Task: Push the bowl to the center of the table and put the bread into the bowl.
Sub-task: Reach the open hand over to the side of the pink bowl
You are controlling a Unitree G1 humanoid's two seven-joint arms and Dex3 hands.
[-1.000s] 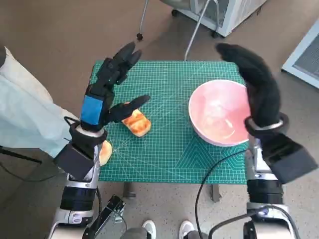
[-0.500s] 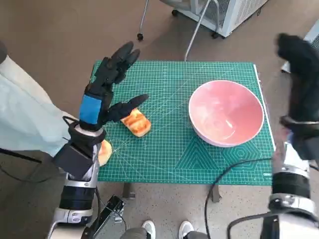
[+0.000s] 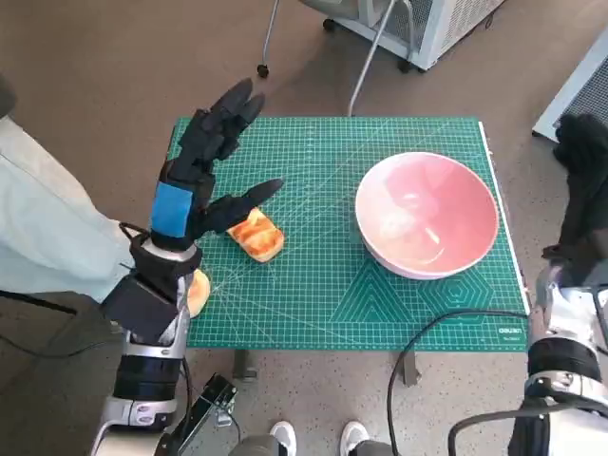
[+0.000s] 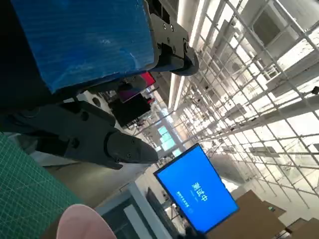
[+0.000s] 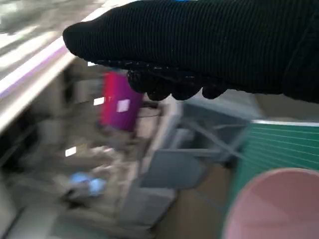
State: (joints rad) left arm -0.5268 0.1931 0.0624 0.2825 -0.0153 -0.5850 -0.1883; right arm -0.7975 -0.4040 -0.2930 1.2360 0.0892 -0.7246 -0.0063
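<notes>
The pink bowl (image 3: 427, 214) stands empty on the right half of the green mat (image 3: 323, 285). A golden piece of bread (image 3: 257, 234) lies on the mat's left part. My left hand (image 3: 195, 176) hovers above the bread with its fingers spread wide, its thumb reaching over the bread's far end, and it holds nothing. My right hand (image 3: 581, 185) hangs off the table's right side, apart from the bowl and empty. The bowl's rim also shows in the left wrist view (image 4: 82, 221) and the right wrist view (image 5: 279, 204).
A second orange bread piece (image 3: 198, 290) sits at the mat's left edge, partly hidden by my left forearm. A black cable (image 3: 427, 332) crosses the table's front right. A person's pale sleeve (image 3: 43, 228) is at the left. White cabinets and metal chair legs stand beyond the far edge.
My right hand has swung from above the bowl's right rim out to the right, past the table edge. The left hand, bread and bowl have stayed put.
</notes>
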